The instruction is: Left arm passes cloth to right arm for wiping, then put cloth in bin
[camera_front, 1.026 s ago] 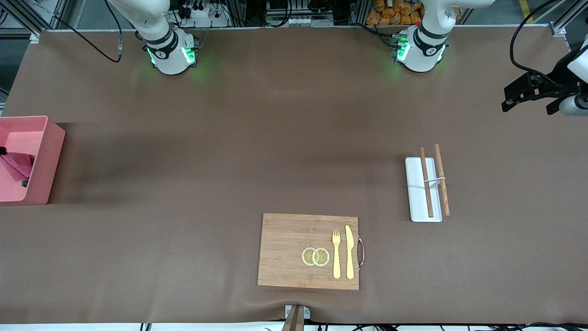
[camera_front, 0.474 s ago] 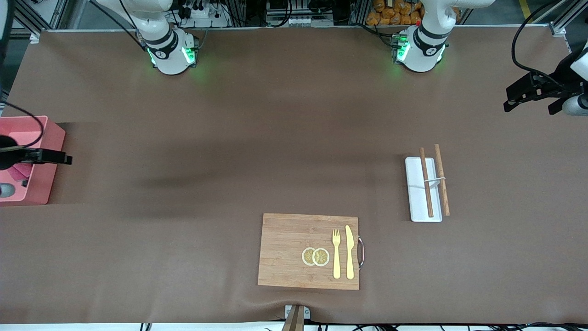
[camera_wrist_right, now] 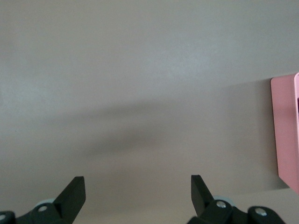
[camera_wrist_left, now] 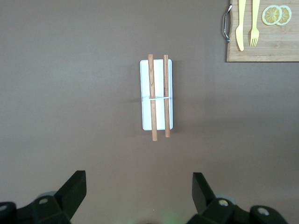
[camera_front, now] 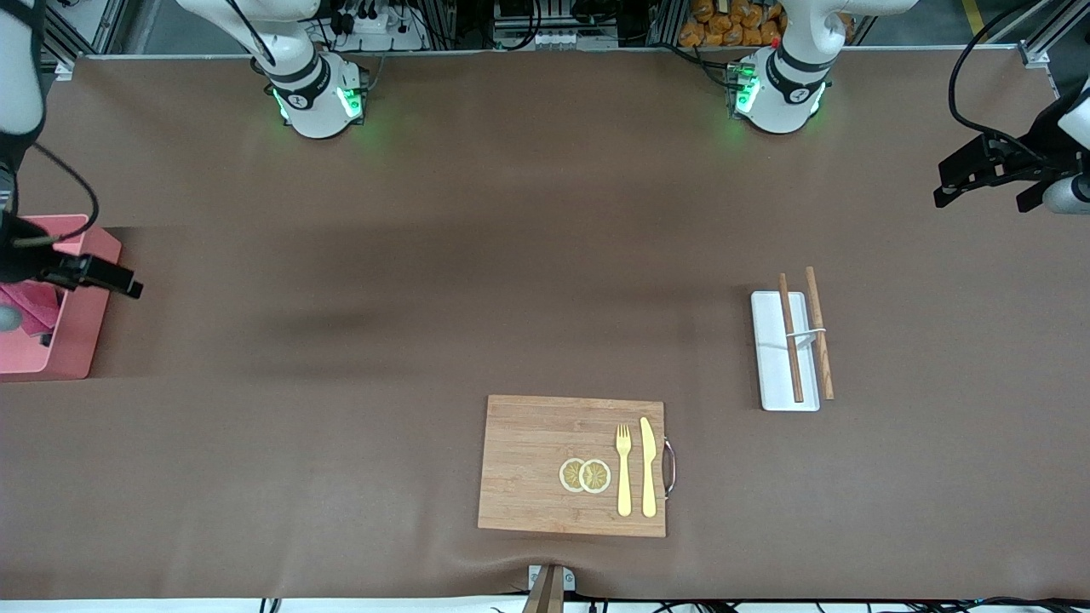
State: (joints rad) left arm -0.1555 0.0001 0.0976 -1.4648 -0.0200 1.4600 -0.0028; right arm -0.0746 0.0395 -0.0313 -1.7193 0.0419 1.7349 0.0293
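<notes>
Cloth, maroon-red, lies inside the pink bin at the right arm's end of the table, bunched against the bin's inner wall and partly hidden by the right arm's wrist. The right gripper hangs in the air at the bin's edge, over the rim and the brown table cover just beside it. In the right wrist view its two black fingers stand wide apart with nothing between them, the table cover under them and a strip of the bin's wall at the picture's edge.

The left arm waits at its own end of the table, its gripper raised above the table cover near the table's edge. The left wrist view shows its black fingers spread apart and empty.

A flat white tray lies toward the left arm's end, with two brown wooden chopsticks joined by a thin white band; one lies along the tray, the other along the tray's edge, overhanging it. The same tray shows in the left wrist view, with the chopsticks across it lengthwise.

Nearer to the front camera than the tray, about mid-table, sits a bamboo cutting board with a metal handle on the side toward the left arm's end. On it lie two overlapping lemon slices, a yellow fork just beside them, and a yellow knife next to the fork.
</notes>
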